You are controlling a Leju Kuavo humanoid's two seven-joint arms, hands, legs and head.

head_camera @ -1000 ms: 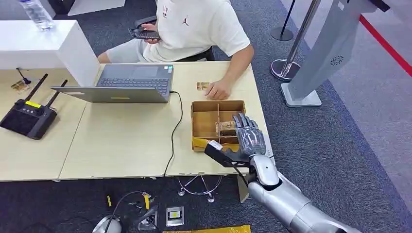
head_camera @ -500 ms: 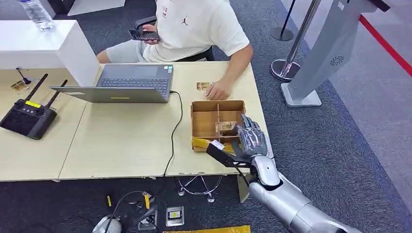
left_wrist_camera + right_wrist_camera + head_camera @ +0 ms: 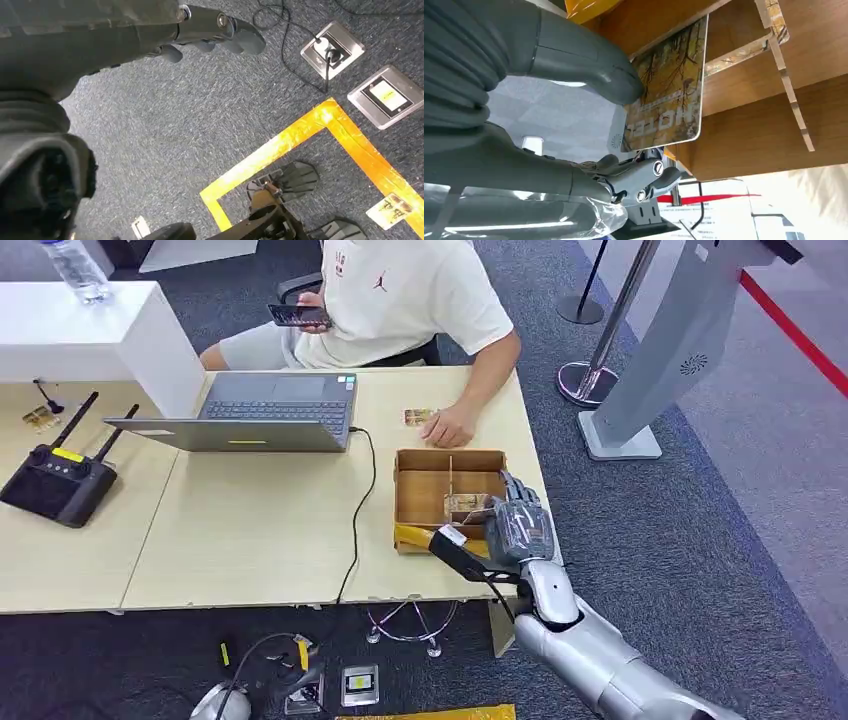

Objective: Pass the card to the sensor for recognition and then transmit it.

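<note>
A cardboard divided box (image 3: 404, 490) sits near the table's right edge. My right hand (image 3: 518, 525) reaches over its right compartments, fingers curled down on a yellow patterned card (image 3: 464, 505). Close up, the thumb (image 3: 589, 65) presses on the face of the card (image 3: 671, 85), which reads HOTEL, with darker fingers (image 3: 644, 177) under its lower edge, beside the box's dividers (image 3: 784, 75). A second card (image 3: 416, 417) lies on the table by a seated person's hand (image 3: 450, 427). My left hand (image 3: 150, 35) hangs over the carpet with fingers stretched out, holding nothing.
An open laptop (image 3: 270, 410) stands at the table's middle with its cable (image 3: 356, 520) running off the front edge. A black remote controller (image 3: 55, 480) lies at the left, a white block (image 3: 90, 330) behind it. A grey kiosk stand (image 3: 650, 360) rises at the right.
My right hand has shifted slightly to the right and its fingers have curled down around the card. The person's phone has moved a little.
</note>
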